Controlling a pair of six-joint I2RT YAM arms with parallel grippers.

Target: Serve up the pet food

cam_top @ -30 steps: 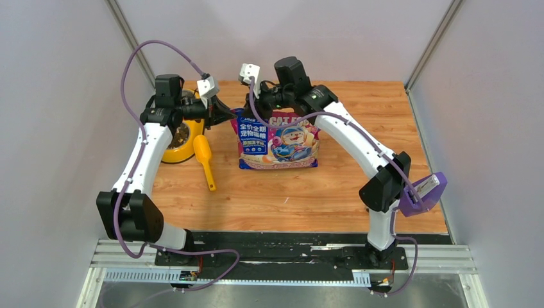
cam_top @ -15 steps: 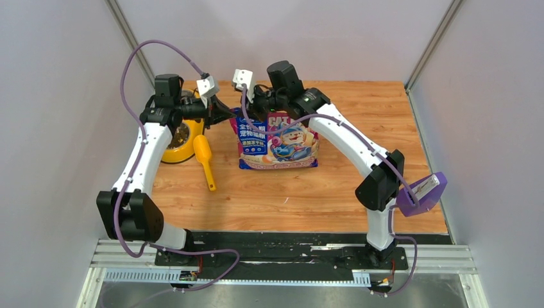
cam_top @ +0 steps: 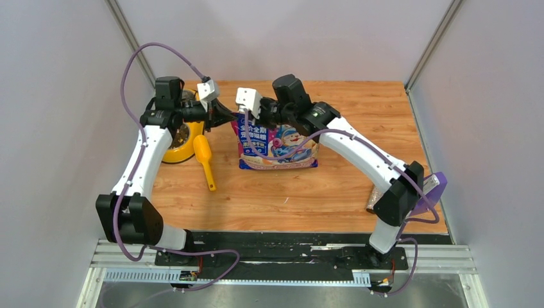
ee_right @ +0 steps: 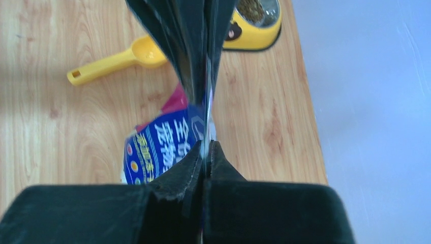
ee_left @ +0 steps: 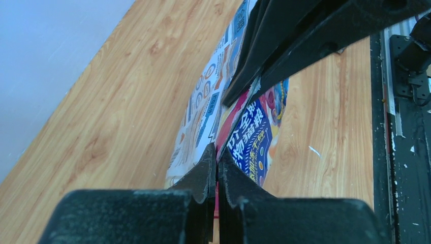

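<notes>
The pink, blue and white cat food bag [cam_top: 280, 145] stands upright mid-table. Both grippers pinch its top edge at the left corner. My left gripper [cam_top: 231, 118] comes in from the left and is shut on that edge [ee_left: 217, 158]; the bag [ee_left: 250, 137] hangs below its tips. My right gripper [cam_top: 255, 119] is shut on the same edge a little to the right [ee_right: 206, 150], with the bag [ee_right: 155, 148] beneath it. Brown kibble [ee_right: 251, 7] lies in the yellow bowl [ee_right: 259, 33].
The yellow bowl [cam_top: 172, 153] sits left of the bag, under my left arm. A yellow scoop [cam_top: 206, 158] lies beside it, handle toward the near edge. A speckled tube [cam_top: 373, 199] and a purple holder [cam_top: 431, 192] lie by my right elbow. Grey walls enclose the table.
My right gripper closed on the bag's top beside the left gripper. The right elbow swung down and right, uncovering the speckled tube. The left jaws stayed shut.
</notes>
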